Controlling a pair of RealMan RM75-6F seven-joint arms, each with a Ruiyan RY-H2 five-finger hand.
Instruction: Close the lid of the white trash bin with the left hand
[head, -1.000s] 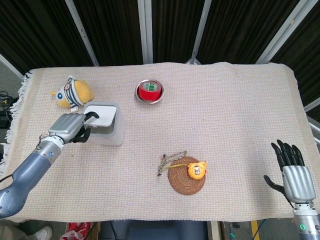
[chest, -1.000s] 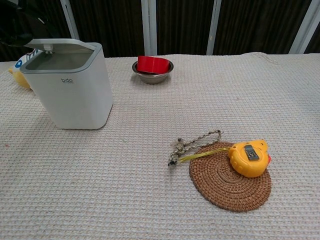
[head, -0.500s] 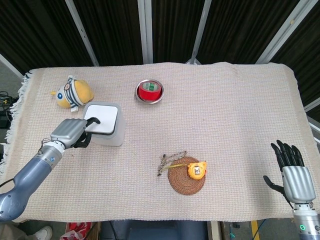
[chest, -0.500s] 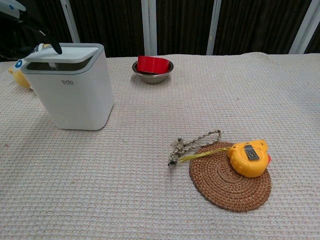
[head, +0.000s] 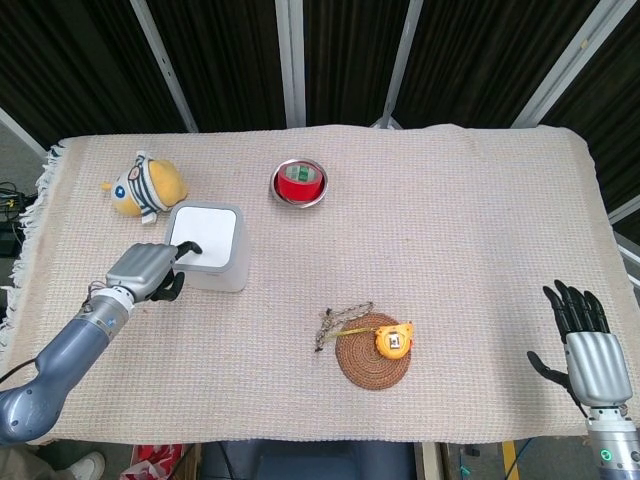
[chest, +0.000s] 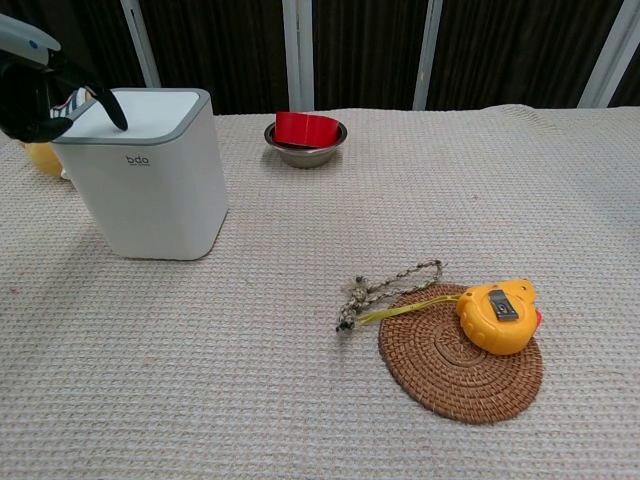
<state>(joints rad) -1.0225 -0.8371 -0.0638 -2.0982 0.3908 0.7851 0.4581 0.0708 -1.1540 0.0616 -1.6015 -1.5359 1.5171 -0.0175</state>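
The white trash bin (head: 222, 268) (chest: 150, 190) stands at the left of the table, and its lid (head: 208, 235) (chest: 150, 103) lies flat in the grey rim. My left hand (head: 148, 270) (chest: 30, 92) is at the bin's left side, mostly curled. One dark fingertip (head: 192, 247) (chest: 117, 121) rests on the lid's left edge. It grips nothing. My right hand (head: 590, 350) hovers at the table's near right corner with fingers spread and nothing in it; the chest view does not show it.
A striped plush toy (head: 145, 185) (chest: 40, 155) lies just behind the bin. A steel bowl (head: 299, 186) (chest: 305, 150) with a red object sits at the back centre. A yellow tape measure (head: 394, 340) (chest: 497, 315) rests on a woven coaster (head: 360, 368) (chest: 440, 385), a knotted cord (head: 340, 322) (chest: 385, 285) beside it.
The lid went from tilted up to flat on the bin. My left hand followed it down, drawing slightly toward me. The right hand stayed still.
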